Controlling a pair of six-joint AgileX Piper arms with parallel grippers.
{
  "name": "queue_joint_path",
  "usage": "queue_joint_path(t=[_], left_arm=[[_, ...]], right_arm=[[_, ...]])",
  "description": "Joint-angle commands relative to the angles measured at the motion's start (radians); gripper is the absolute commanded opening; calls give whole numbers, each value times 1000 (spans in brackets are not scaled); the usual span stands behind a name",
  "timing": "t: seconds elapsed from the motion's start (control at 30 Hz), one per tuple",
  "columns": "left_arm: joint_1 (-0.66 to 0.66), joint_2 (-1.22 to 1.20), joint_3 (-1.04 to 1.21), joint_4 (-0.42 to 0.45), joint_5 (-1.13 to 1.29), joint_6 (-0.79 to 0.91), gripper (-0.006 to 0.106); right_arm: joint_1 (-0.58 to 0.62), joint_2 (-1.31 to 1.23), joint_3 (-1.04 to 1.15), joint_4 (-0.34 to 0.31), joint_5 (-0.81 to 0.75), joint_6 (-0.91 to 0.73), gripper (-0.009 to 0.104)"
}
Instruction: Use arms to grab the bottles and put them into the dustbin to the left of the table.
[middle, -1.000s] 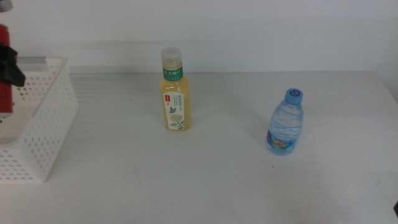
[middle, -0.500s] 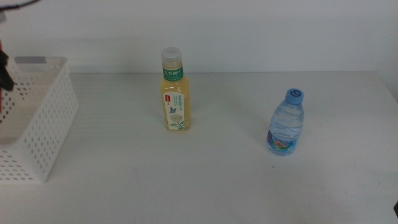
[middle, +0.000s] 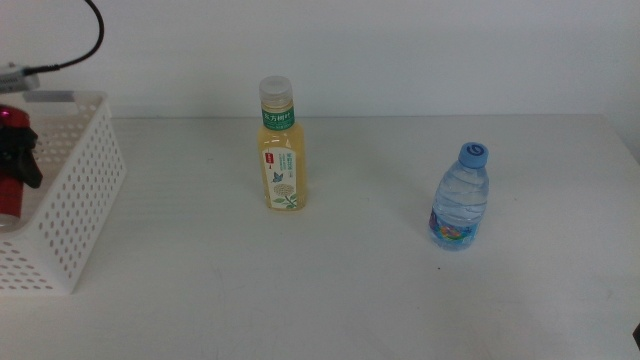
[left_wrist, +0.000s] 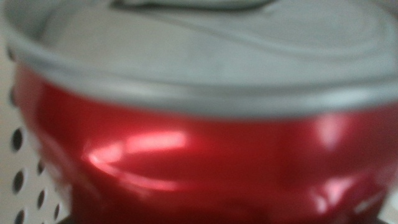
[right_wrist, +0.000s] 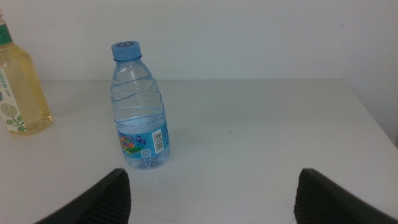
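The left gripper (middle: 18, 160) holds the red can (middle: 8, 165) over the dustbin, at nine o'clock, ready to drop it in.

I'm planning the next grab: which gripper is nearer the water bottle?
Right. The right gripper waits open in front and to the right of the water bottle. The left gripper is far off across the table at the dustbin, holding the red can.
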Motion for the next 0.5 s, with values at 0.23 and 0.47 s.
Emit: queue_joint_path(t=[0.23, 0.47], left_arm=[[-4, 14, -36, -21, -37, -39, -5], [-15, 23, -37, -19, -31, -52, 6]], right_arm=[[-6, -27, -8, -6, -77, -14, 72], [-6, -27, -8, -6, -77, -14, 72]])
